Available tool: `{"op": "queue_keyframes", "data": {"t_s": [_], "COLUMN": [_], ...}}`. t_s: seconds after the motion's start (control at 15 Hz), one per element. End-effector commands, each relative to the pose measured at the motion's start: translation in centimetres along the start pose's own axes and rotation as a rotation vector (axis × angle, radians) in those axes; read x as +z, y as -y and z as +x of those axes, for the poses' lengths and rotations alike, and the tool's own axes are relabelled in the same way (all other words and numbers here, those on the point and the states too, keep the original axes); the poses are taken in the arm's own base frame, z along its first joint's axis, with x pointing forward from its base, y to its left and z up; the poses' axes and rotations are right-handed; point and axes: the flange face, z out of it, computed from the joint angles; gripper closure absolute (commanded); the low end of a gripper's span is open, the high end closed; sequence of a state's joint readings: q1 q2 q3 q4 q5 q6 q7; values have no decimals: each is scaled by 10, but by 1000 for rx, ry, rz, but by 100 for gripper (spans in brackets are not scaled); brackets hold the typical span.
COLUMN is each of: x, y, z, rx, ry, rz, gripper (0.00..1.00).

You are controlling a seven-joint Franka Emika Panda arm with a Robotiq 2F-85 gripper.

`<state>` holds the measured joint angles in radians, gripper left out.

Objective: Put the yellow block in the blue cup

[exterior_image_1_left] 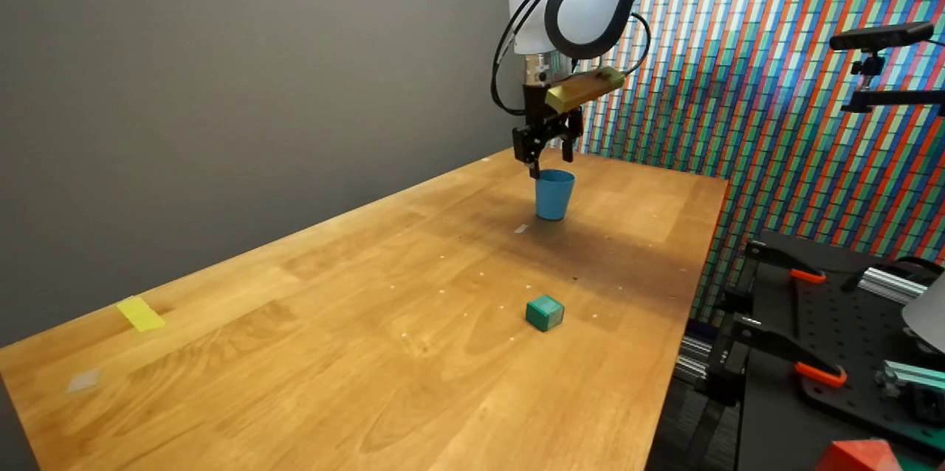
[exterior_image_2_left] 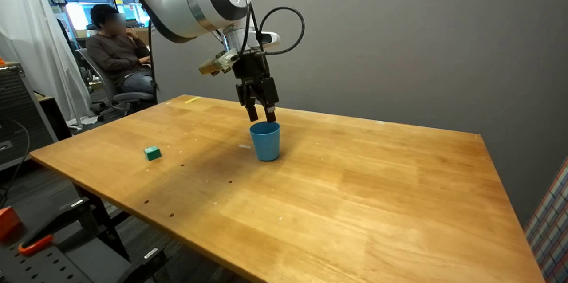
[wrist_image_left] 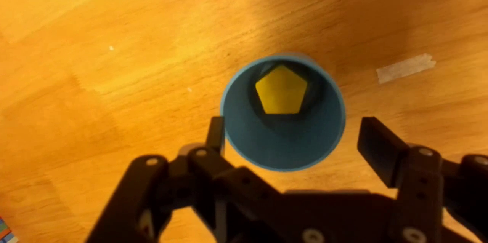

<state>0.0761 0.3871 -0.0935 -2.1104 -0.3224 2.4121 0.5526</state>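
I find my claw [exterior_image_2_left: 262, 118] spread wide, empty, over the cup [exterior_image_2_left: 266, 143], presumably to leave the yellow block [wrist_image_left: 281, 90] lying free inside.

The block [wrist_image_left: 281, 92] is plain yellow, the cup [exterior_image_2_left: 267, 146] soft blue and the cube [exterior_image_1_left: 545, 313] green, while the table [exterior_image_2_left: 377, 194] is honey-brown with wood grain, the gripper [exterior_image_2_left: 262, 119] black, the arm [exterior_image_1_left: 587, 17] white and dark grey, and that backdrop [exterior_image_1_left: 738, 87] over there all stripes of orange, green and blue.
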Motion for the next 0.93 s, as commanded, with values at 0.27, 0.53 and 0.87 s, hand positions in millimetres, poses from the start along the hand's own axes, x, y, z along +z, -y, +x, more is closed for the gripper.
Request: {"op": "queue_keyframes", "data": {"t_s": [0.27,0.53,0.87], "x": [-121,-206,-242], "y": [-36,-42,-44], "z": [-58,-92,-108], "rx": [-171,-365,-425], "ry": [-59,-103,-77], "rz": [152,238,232], "gripper": [0,0,0]}}
